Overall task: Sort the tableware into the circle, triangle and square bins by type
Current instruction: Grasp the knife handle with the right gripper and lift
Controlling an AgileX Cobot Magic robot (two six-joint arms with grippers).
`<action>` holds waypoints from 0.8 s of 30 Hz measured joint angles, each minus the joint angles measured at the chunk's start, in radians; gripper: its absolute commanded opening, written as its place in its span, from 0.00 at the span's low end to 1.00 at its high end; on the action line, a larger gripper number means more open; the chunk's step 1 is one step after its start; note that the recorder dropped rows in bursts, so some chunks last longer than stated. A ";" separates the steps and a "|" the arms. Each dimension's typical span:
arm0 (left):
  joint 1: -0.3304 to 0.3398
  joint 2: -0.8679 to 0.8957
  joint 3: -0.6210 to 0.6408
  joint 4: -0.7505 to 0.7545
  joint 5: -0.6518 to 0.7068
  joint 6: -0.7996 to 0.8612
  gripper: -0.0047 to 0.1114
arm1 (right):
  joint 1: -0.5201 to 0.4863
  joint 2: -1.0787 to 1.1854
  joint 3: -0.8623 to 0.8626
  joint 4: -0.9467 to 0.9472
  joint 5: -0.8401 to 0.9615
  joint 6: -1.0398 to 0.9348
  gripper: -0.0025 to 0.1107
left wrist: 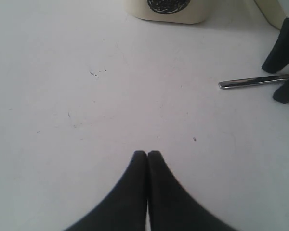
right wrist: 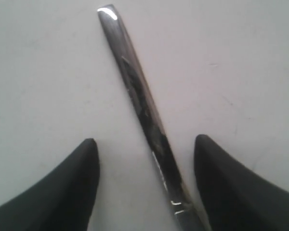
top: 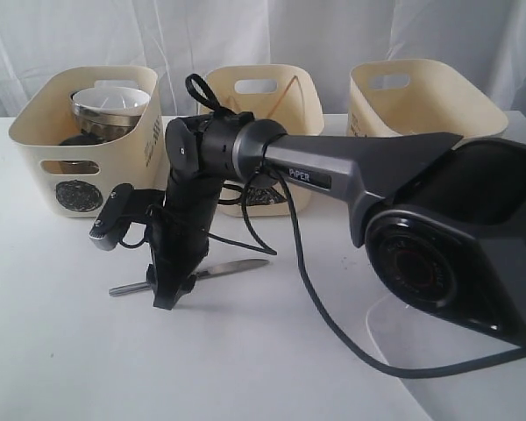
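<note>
Straddling the steel cutlery piece (right wrist: pixel 139 101), the right gripper (right wrist: pixel 144 144) is held wide with nothing gripped. The piece lies flat on the table (top: pixel 53 351), on the near side of the circle tub (top: pixel 44 140) at far left. Being thin and slick, it could be skidded aside or pinched askew if the jaws are closed too high. The left gripper (left wrist: pixel 147 154) is shut and empty. Counted: three tubs, one cutlery piece, one steel bowl (top: pixel 110 110) in the circle tub.

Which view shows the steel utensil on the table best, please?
The right wrist view: the steel utensil fills it, inside the open right gripper. The exterior view has the gripper crossing it; the left wrist view shows one end.
</note>
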 measured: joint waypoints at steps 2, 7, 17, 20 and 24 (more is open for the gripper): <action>0.000 0.000 0.000 0.000 0.000 0.000 0.04 | 0.000 0.000 -0.006 0.015 0.061 0.000 0.51; 0.000 0.000 0.000 0.000 0.000 0.000 0.04 | 0.000 -0.006 -0.006 0.055 0.145 0.000 0.47; 0.000 0.000 0.000 0.000 0.000 0.000 0.04 | 0.009 0.022 -0.020 -0.086 0.160 0.269 0.25; 0.000 0.000 0.000 0.000 0.000 0.000 0.04 | 0.009 0.027 -0.022 -0.107 0.163 0.306 0.25; 0.000 0.000 0.000 0.000 0.000 0.000 0.04 | 0.009 0.033 -0.031 -0.108 0.171 0.315 0.23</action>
